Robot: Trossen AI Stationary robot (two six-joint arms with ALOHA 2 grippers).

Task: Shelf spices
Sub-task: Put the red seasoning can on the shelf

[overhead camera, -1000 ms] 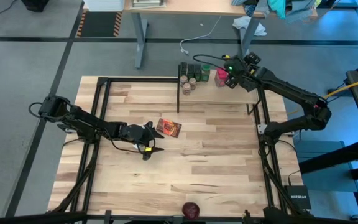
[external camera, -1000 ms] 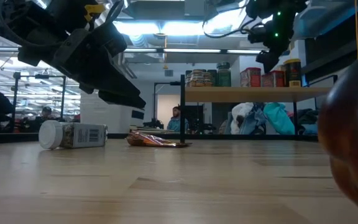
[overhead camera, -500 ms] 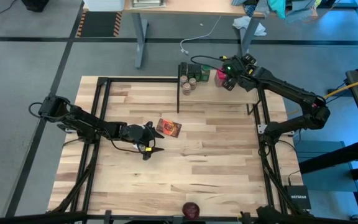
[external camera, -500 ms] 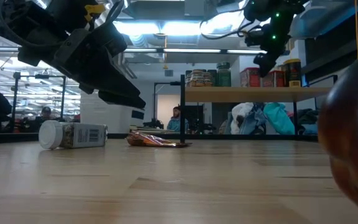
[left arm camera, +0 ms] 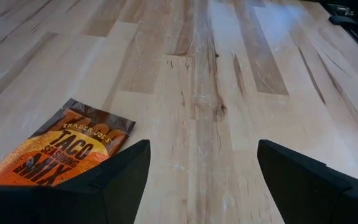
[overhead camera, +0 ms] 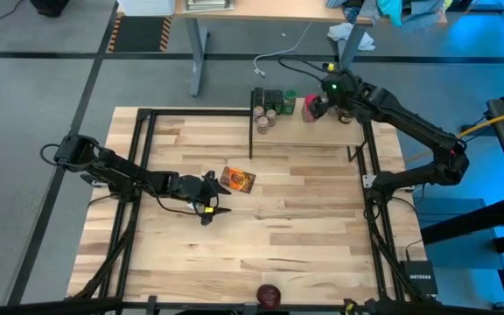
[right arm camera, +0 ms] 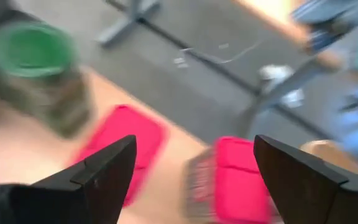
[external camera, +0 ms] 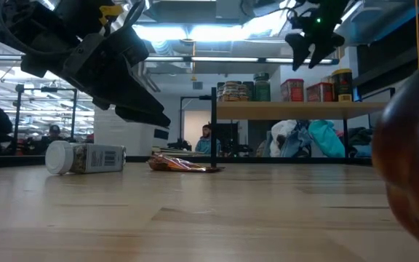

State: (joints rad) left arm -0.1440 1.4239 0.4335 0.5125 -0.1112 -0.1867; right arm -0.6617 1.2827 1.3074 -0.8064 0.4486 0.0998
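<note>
Could knock the pink boxes off the shelf, upper right, with wide-open empty right gripper hovering close.

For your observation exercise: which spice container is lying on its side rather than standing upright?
The white-capped bottle on the tabletop, left of the taco seasoning packet; the shelf jars all stand upright.
</note>
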